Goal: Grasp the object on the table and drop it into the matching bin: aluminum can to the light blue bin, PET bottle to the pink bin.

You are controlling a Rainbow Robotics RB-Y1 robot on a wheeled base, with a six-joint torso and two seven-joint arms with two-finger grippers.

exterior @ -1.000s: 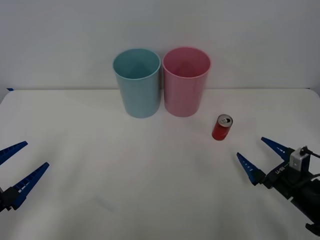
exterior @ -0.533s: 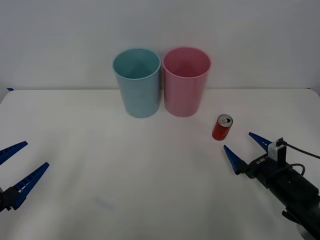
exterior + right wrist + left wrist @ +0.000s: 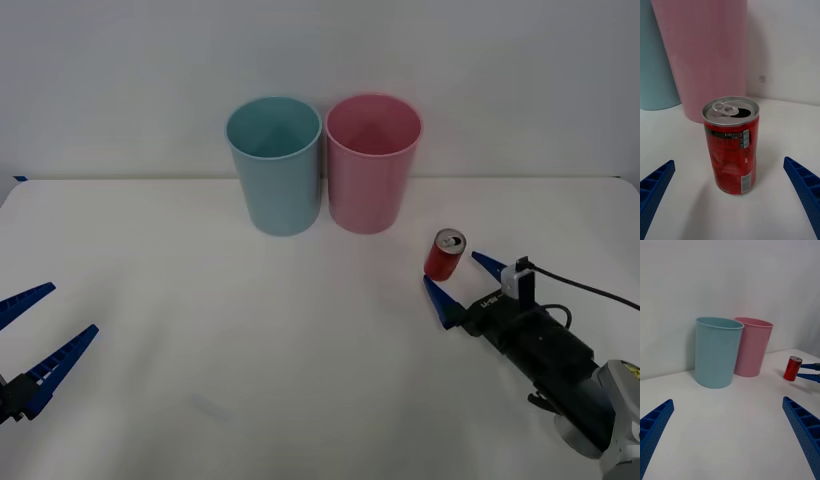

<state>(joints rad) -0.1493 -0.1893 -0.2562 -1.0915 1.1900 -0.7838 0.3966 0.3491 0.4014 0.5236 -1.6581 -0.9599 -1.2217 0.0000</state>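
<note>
Now the right claw [image 3: 458, 277] sits wide open on either side of the red aluminum can [image 3: 444, 254], gripping nothing. Silver top and pull tab up, it stands upright on the white desk [image 3: 300, 330], near the pink bin [image 3: 371, 163].

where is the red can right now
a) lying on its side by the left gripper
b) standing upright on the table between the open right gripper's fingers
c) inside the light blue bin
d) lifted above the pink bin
b: the red can stands upright on the table, silver top up, with the right gripper open and one blue finger on each side of it, not touching.
</note>
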